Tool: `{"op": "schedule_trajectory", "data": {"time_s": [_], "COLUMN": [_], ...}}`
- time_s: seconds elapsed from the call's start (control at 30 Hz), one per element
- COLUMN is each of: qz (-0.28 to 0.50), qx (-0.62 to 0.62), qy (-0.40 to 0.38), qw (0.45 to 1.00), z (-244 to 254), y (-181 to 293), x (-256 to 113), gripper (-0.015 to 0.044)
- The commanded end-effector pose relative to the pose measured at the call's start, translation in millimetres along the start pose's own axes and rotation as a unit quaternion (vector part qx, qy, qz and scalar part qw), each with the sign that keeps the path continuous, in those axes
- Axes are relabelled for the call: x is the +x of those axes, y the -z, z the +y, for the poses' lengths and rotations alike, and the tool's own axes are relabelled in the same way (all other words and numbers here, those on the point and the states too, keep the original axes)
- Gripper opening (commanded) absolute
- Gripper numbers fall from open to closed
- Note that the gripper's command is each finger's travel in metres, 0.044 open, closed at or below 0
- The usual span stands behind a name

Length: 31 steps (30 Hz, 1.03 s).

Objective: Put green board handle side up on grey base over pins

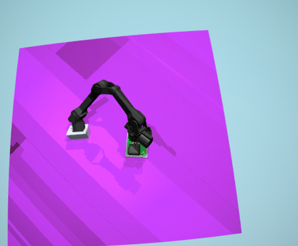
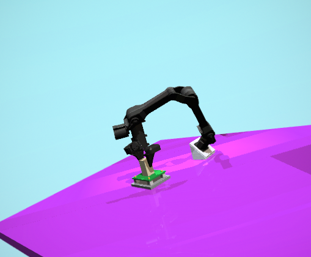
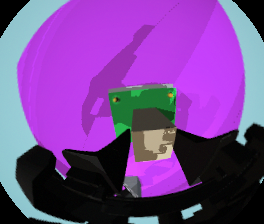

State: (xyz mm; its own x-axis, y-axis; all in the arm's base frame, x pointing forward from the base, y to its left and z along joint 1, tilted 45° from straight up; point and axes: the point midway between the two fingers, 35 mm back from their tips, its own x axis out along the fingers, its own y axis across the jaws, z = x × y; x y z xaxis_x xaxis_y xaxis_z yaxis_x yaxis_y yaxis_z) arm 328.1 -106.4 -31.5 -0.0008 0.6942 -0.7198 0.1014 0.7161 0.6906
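The green board (image 1: pixel 143 148) (image 2: pixel 158 174) (image 3: pixel 125 114) lies level on the posts of the grey base (image 1: pixel 131 157) (image 2: pixel 145 185), handle side up. Gold pin tips show at three of its corners in the exterior view, and two show in the holes at its far corners in the wrist view. The fourth corner is hidden behind the handle. The beige square handle (image 2: pixel 146 169) (image 3: pixel 153 145) stands upright on the board. My gripper (image 2: pixel 146 162) (image 3: pixel 148 129) is open, with its fingers still on either side of the handle's upper part, very close to it.
The arm's white mount (image 1: pixel 78 135) (image 2: pixel 198 154) stands on the purple table (image 1: pixel 175 88) (image 2: pixel 228 189), left of the base in the top view. The arm arches between its mount and the board. Dark shadows cross the table.
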Motion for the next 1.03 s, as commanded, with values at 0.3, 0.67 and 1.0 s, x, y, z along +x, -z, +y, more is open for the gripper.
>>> {"op": "schedule_trajectory", "data": {"time_s": [0.3,0.67,1.0], "qz": [0.0,-0.003,-0.004], "qx": [0.0,0.002,0.003], "qy": [0.0,0.001,0.001], "qw": [1.0,1.0,1.0], "z": [-0.5,0.2,0.5], "y": [-0.6,2.0,3.0], "x": [-21.9,-77.9,-85.3], "gripper": [0.044,0.044,0.044]}}
